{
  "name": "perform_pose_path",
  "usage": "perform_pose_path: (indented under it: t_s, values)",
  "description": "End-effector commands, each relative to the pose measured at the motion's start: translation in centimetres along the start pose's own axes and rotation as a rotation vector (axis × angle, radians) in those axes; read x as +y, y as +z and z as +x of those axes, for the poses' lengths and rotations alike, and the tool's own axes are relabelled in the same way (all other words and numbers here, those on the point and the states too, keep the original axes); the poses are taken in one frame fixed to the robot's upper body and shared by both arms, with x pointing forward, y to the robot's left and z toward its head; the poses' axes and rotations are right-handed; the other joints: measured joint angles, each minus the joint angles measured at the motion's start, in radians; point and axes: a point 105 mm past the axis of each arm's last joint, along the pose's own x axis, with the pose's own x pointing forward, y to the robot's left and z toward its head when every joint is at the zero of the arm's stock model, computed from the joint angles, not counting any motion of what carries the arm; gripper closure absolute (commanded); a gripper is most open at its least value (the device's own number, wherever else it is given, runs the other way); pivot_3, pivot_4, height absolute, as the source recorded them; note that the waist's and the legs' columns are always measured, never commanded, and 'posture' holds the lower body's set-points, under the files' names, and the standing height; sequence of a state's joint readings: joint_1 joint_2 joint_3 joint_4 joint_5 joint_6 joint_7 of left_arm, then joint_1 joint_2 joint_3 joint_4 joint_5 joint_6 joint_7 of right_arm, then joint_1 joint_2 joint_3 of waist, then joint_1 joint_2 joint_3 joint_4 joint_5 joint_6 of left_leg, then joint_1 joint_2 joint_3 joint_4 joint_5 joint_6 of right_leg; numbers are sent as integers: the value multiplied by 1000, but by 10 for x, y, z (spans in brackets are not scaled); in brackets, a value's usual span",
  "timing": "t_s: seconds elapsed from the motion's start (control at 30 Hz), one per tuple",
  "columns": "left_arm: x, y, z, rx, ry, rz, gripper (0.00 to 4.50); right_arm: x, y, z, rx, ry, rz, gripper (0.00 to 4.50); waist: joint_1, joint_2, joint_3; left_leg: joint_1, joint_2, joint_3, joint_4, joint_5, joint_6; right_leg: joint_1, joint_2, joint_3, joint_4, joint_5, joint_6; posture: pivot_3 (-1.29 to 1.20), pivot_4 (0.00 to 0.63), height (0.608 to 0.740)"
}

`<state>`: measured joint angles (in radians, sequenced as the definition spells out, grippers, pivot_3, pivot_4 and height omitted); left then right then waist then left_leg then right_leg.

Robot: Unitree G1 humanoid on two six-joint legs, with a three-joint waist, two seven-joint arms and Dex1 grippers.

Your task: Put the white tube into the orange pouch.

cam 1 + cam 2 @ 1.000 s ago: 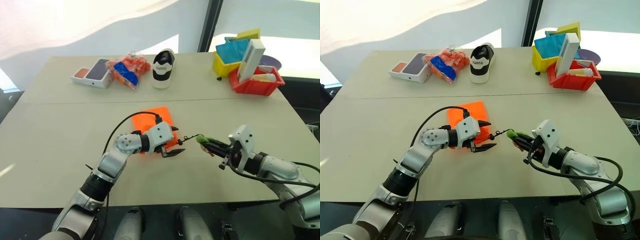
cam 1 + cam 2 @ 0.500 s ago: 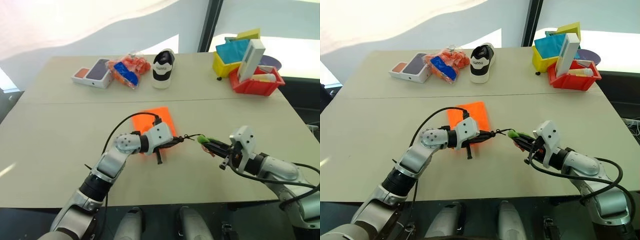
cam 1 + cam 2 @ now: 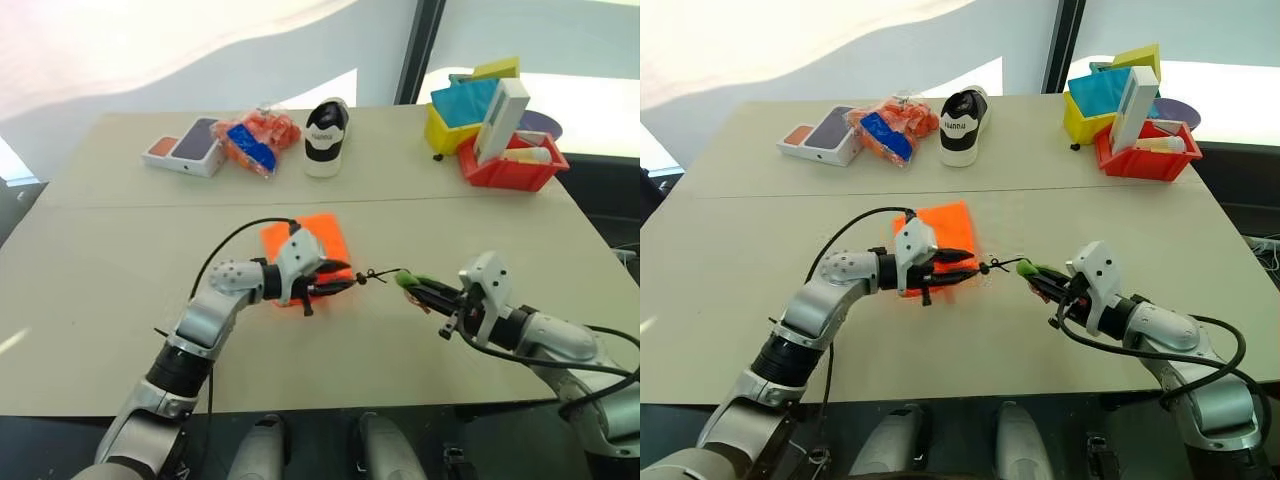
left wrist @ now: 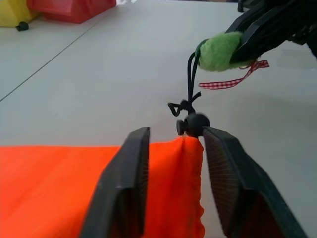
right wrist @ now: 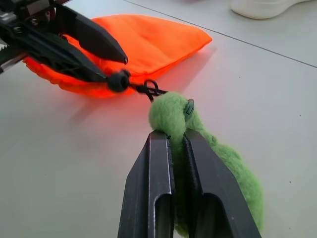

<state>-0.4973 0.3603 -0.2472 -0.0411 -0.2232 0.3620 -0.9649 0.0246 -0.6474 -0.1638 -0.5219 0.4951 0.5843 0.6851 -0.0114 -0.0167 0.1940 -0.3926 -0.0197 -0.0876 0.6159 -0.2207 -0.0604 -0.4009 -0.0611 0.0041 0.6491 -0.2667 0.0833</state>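
Note:
The orange pouch (image 3: 310,236) lies in the middle of the table, its gathered mouth held up off it by the cord and facing my right arm. My left gripper (image 4: 176,136) is open, one black finger on each side of that mouth corner, just behind the black cord stopper (image 4: 195,123). A thin black cord runs from the stopper to a fuzzy green loop (image 5: 171,114). My right gripper (image 5: 177,136) is shut on the green loop and holds it just above the table, to the right of the pouch. The white tube lies in the red bin at the back right.
At the back stand a black-and-white shoe (image 3: 325,135), an orange-and-blue snack packet (image 3: 255,140) and a phone box (image 3: 185,145). Back right are a yellow bin (image 3: 450,128) and a red bin (image 3: 515,168) with a tall white box (image 3: 500,120).
My left gripper has drawn back to the left onto the pouch's mouth and rolled; it was shut half a second ago and now stands open. The right gripper has kept still.

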Motion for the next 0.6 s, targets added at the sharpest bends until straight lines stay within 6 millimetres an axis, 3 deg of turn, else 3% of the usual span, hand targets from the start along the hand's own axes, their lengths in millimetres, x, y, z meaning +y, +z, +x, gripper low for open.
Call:
perform_pose_path:
  t_s: [0.03,0.23,0.47,0.6]
  values:
    - [-1,16,-6,-47,-36,40,1512,1,9,-2,-21,8,-30,4500,0,0,0,0,0,0,0,0,0,0,0,0,0,0,0,0,150,740]
    - [-6,15,-4,-33,-60,78,1512,1,9,-3,-22,4,-32,4500,0,0,0,0,0,0,0,0,0,0,0,0,0,0,0,0,150,740]
    - [-14,9,12,-5,-36,276,1512,1,9,-3,-23,-5,-23,4500,1,0,0,0,0,0,0,0,0,0,0,0,0,0,0,0,150,740]
    - [-17,11,17,-49,-3,355,1512,-4,17,-6,-93,-26,67,4500,1,0,0,0,0,0,0,0,0,0,0,0,0,0,0,0,150,740]
